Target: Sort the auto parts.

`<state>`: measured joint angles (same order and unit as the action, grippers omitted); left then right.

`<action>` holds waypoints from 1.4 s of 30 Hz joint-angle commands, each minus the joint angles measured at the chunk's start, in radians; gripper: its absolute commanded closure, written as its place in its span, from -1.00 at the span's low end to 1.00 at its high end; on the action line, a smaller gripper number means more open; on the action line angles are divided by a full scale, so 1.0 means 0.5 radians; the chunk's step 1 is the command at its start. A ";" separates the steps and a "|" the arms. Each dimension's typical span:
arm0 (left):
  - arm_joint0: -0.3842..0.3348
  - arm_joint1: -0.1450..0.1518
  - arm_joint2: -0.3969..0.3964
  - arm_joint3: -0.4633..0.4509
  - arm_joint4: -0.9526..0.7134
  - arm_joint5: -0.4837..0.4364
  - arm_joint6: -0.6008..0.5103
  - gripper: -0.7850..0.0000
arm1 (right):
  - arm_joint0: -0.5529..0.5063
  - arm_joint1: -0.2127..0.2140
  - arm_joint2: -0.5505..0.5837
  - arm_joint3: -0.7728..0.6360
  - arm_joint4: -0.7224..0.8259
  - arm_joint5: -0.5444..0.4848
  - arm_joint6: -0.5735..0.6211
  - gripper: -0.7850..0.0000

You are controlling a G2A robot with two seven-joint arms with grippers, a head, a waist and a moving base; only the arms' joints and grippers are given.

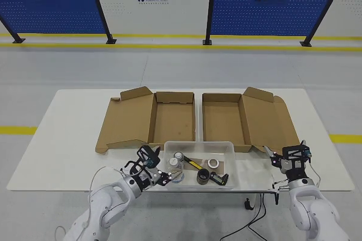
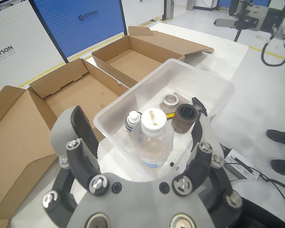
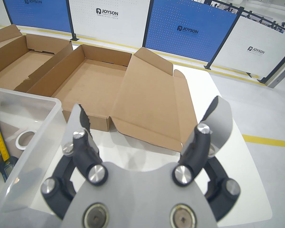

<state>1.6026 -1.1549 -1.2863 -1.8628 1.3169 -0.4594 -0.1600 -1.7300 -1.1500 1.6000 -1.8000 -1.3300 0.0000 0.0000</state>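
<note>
In the clear plastic bin [image 2: 199, 71], at its left end, the plastic bottle [image 2: 154, 141] stands upright inside the wide-open left gripper [image 2: 137, 119], untouched. Likely light, thin-walled, slippery: grip mid-body below the cap, gently. Right gripper [image 3: 148, 105] is spread open over the table [image 1: 72, 138] beside the bin.
</note>
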 commanded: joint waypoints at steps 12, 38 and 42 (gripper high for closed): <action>-0.053 -0.015 0.117 0.105 -0.001 0.091 0.040 -0.50 | 0.000 0.000 0.000 0.000 0.000 0.000 0.000 -1.00; -0.136 -0.027 0.197 0.153 0.168 0.258 0.235 1.00 | 0.000 0.000 0.000 0.000 0.000 0.000 0.000 -1.00; -0.150 -0.029 0.203 0.148 0.167 0.265 0.249 1.00 | 0.000 0.000 0.000 0.000 0.000 0.000 0.000 -1.00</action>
<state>1.5284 -1.1693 -1.1851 -1.7874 1.4003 -0.3269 -0.0353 -1.7300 -1.1500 1.6000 -1.8000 -1.3300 0.0000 0.0000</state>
